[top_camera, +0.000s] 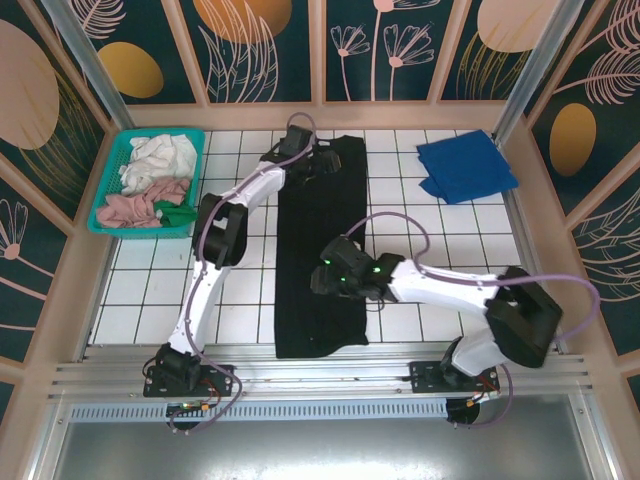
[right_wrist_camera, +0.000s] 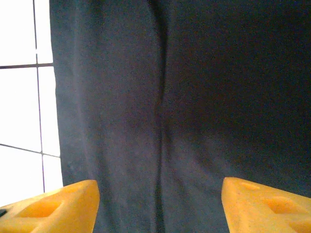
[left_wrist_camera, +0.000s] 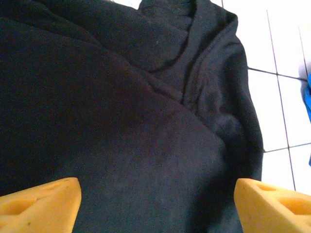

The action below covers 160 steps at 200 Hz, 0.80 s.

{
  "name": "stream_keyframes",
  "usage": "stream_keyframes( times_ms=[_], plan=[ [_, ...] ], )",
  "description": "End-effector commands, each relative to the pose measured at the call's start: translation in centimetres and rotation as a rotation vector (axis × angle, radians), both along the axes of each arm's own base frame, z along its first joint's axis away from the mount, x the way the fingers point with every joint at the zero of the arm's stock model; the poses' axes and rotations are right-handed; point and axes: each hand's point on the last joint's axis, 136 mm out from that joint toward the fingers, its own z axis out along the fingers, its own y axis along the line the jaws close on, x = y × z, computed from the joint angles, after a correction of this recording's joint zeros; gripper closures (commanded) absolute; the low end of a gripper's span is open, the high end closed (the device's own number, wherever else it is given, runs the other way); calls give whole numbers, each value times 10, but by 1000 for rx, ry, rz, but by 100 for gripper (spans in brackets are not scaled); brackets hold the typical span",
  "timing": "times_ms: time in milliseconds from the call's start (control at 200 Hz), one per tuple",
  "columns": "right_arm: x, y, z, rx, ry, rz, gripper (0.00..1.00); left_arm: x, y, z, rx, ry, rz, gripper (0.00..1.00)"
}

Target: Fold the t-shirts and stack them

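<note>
Black t-shirt [top_camera: 315, 215] lies in a long strip on the white counter [top_camera: 235, 300].
The left hand [top_camera: 303, 158] is over the far collar end of the black t-shirt, fingers wide apart, holding nothing. The right hand [top_camera: 328, 280] is over its near half, fingers wide apart too, holding nothing. The blue t-shirt [top_camera: 463, 165] lies folded to the right of the black one, well apart. A basket [top_camera: 108, 190] of clothes [top_camera: 160, 160] sits to its left.
</note>
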Motion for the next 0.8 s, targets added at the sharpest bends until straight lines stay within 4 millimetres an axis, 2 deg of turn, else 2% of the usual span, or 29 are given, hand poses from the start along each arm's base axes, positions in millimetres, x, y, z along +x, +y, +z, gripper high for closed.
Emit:
stream_keyframes(
  times_ms=[0,75,180,230,250,255,275,345,365,465,586,671,796],
  plan=[
    [-26,-38,-14,-100,47,-5,33,-24,22,84,56,-110,-27,17],
    [-45,-48,-22,-135,64,20,35,-60,35,94,87,-109,-31,17],
    [-73,-57,-33,-186,111,48,36,-125,59,90,117,-88,-20,18],
    [-83,-59,-35,-209,122,57,36,-159,73,78,135,-53,-4,18],
    [-87,-61,-35,-217,128,60,36,-172,77,68,146,-28,-3,19],
    [-88,-61,-35,-220,129,58,36,-176,78,73,141,-37,-1,19],
    [-91,-63,-36,-230,133,57,36,-189,83,71,144,-31,3,19],
    [-100,-68,-37,-257,142,49,36,-236,98,50,160,15,26,19],
    [-101,-69,-38,-263,145,44,37,-251,104,38,163,41,33,20],
    [-112,-71,-42,-269,173,42,46,-307,119,7,141,112,64,21],
    [-122,-74,-50,-282,208,40,49,-361,121,-19,87,177,68,24],
    [-128,-75,-56,-283,229,48,49,-389,118,-29,64,207,62,25],
    [-134,-75,-56,-273,241,43,70,-416,122,-36,48,238,66,27]
  ],
)
